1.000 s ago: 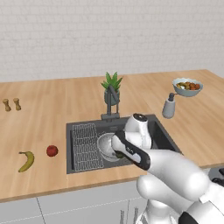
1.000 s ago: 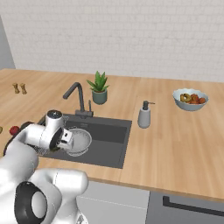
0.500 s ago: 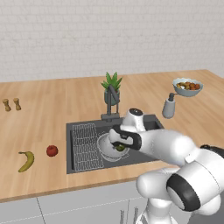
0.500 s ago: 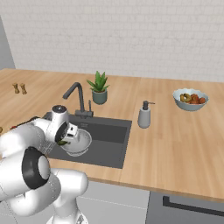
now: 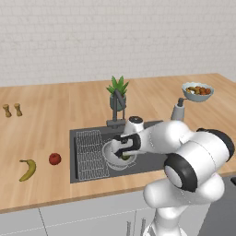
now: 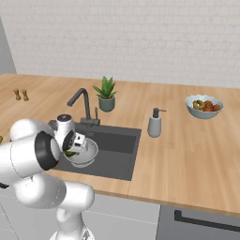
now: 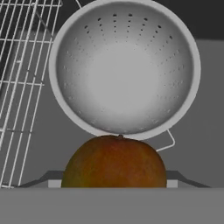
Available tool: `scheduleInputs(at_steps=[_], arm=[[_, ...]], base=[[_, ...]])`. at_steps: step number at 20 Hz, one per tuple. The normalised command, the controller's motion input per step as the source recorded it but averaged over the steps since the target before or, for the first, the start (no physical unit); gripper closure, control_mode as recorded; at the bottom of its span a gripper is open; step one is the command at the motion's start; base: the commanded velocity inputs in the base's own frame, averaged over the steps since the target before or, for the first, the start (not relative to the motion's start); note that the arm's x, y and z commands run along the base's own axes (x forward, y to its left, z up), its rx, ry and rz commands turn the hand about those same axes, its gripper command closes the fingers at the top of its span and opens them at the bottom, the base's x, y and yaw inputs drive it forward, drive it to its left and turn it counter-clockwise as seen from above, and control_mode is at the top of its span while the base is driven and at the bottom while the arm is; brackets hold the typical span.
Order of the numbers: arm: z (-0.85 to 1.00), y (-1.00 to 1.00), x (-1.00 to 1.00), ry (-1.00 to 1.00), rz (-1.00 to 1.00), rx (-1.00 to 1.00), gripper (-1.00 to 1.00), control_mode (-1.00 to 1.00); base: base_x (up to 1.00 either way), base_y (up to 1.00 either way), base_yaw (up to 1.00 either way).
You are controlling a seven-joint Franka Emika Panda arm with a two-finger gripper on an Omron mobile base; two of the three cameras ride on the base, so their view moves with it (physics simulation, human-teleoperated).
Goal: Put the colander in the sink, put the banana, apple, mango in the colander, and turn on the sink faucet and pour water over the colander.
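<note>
The colander (image 7: 127, 74) sits in the sink (image 5: 136, 167), a pale perforated bowl with nothing inside it; it also shows as colander (image 5: 110, 160) and colander (image 6: 88, 153). My gripper (image 5: 123, 154) hangs just over its near rim, shut on the mango (image 7: 114, 162), a green and orange-red fruit that hides the fingertips. The mango (image 5: 125, 157) peeks out under the hand. On the counter left of the sink lie the banana (image 5: 27, 169) and the red apple (image 5: 55, 158). The dark faucet (image 6: 79, 96) stands behind the basin, with no water running.
A flat wire rack (image 5: 91, 152) lies in the sink's left part, beside the colander. Behind the sink stand a potted plant (image 5: 118, 87) and a soap dispenser (image 6: 154, 124). A fruit bowl (image 6: 204, 106) sits far right, and two small shakers (image 5: 12, 110) far left.
The hand has shifted slightly with the mango, still just above the colander's rim. The banana and apple have not moved.
</note>
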Motion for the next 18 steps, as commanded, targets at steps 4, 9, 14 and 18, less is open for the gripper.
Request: scheduleInputs(at_steps=[4,9,14,18], arm=[[-0.44,-0.07,0.04,-0.01,0.00,0.00,1.00,-1.00],[-0.07,-0.03,0.28,-0.04,0.00,0.00,1.00,-1.00],[-0.09,-0.02,0.46,-0.05,0.00,0.00,1.00,-1.00],[-0.22,0.00,0.31,-0.03,0.00,0.00,1.00,-1.00]], base=[[0.00,0.00,0.00],[0.00,0.00,0.00],[0.00,0.00,0.00],[0.00,0.00,0.00]])
